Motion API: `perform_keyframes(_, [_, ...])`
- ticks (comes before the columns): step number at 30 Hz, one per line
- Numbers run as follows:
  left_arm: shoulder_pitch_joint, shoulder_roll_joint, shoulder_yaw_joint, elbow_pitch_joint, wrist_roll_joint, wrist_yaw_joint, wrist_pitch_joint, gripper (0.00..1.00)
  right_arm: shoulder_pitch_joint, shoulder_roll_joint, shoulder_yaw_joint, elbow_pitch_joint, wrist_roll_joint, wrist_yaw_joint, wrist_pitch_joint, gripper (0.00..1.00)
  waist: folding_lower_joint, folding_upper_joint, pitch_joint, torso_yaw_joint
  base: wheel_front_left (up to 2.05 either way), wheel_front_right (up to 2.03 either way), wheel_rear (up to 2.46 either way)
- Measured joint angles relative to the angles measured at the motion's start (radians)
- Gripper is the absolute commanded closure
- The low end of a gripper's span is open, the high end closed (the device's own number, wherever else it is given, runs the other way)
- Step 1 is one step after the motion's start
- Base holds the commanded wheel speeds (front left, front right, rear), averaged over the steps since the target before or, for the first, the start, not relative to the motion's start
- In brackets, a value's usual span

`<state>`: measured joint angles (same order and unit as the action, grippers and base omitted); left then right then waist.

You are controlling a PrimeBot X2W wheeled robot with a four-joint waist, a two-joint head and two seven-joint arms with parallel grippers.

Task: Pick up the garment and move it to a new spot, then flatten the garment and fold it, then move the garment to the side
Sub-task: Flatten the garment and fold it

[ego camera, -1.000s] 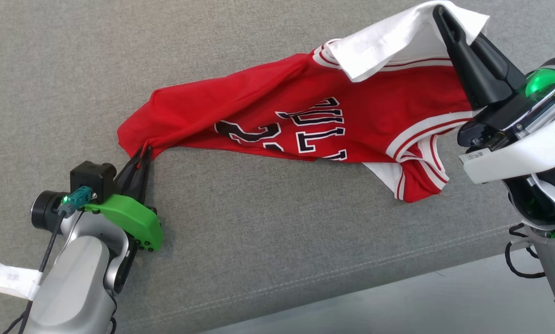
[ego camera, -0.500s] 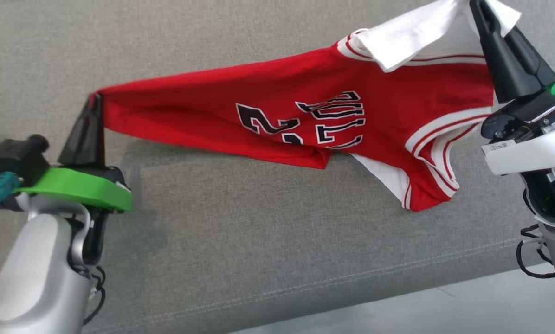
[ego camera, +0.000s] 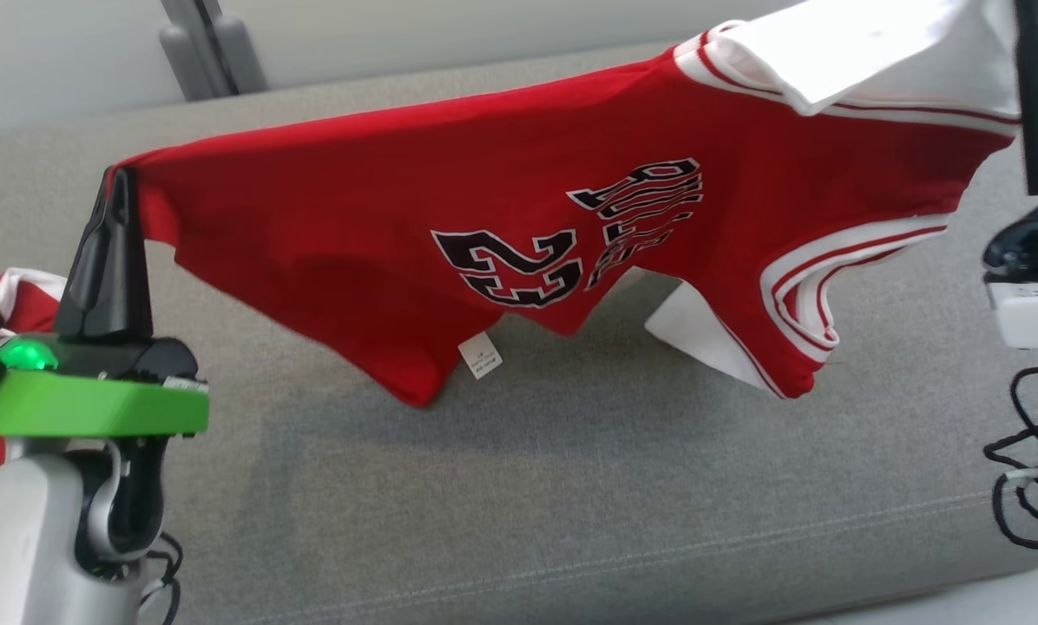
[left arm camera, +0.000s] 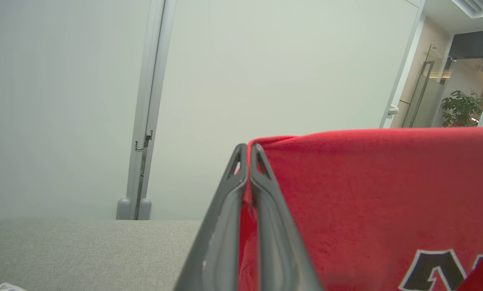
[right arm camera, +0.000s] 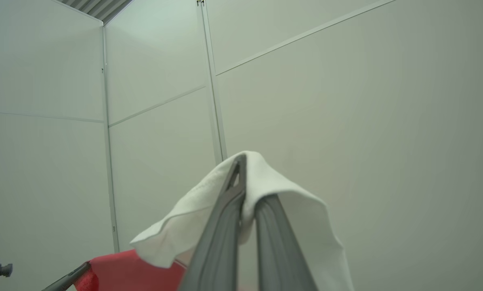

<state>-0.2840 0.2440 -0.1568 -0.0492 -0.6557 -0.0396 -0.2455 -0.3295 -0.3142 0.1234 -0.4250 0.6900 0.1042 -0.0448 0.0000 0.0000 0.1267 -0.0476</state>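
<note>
The two dark fingers of the left gripper [left arm camera: 248, 150] are pressed together on a red corner of the garment [ego camera: 380, 226], at middle left of the head view. The right gripper [right arm camera: 247, 178] pinches its white sleeve [right arm camera: 290, 206] at upper right. Between them the garment hangs stretched across the upper frame over the grey cushion [ego camera: 571, 486], its lower edge sagging at centre.

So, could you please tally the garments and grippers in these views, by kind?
Garments: 2, the red jersey held aloft and a second red garment, partly hidden behind the left arm
Grippers: 2, the left gripper and the right gripper, each clamped on the jersey
Total: 4
</note>
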Motion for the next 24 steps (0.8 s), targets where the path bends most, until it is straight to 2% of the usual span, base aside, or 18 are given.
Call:
perform_keyframes(5, [0.065,0.059,0.026,-0.114,-0.01,0.001,0.054,1.0,0.014,-0.035,-0.056,-0.063,0.036,-0.002,0.012,1.0,0.0,0.0001,-0.07,0.004,0.0,0.0,0.0])
perform_keyframes(10, [0.12,0.091,0.056,-0.28,-0.04,0.015,0.121,1.0,0.054,-0.069,-0.104,-0.159,0.069,-0.032,0.056,1.0,0.0,0.0,-0.139,0.005,0.0,0.0,0.0])
perform_keyframes(13, [0.158,0.097,0.08,-0.396,-0.083,0.04,0.155,1.0,0.078,-0.077,-0.124,-0.225,0.097,-0.046,0.083,1.0,-0.0001,0.0,-0.172,0.005,0.0,0.0,0.0])
perform_keyframes(20, [0.267,0.136,0.157,-0.599,-0.099,0.124,0.254,1.0,0.158,-0.079,-0.156,-0.322,0.159,-0.106,0.146,1.0,-0.0001,0.0,-0.199,-0.002,0.0,0.0,0.0])
perform_keyframes(24, [0.342,0.138,0.174,-0.658,-0.142,0.137,0.32,1.0,0.247,-0.057,-0.157,-0.324,0.196,-0.147,0.179,1.0,-0.0001,0.0,-0.176,-0.003,0.0,0.0,0.0])
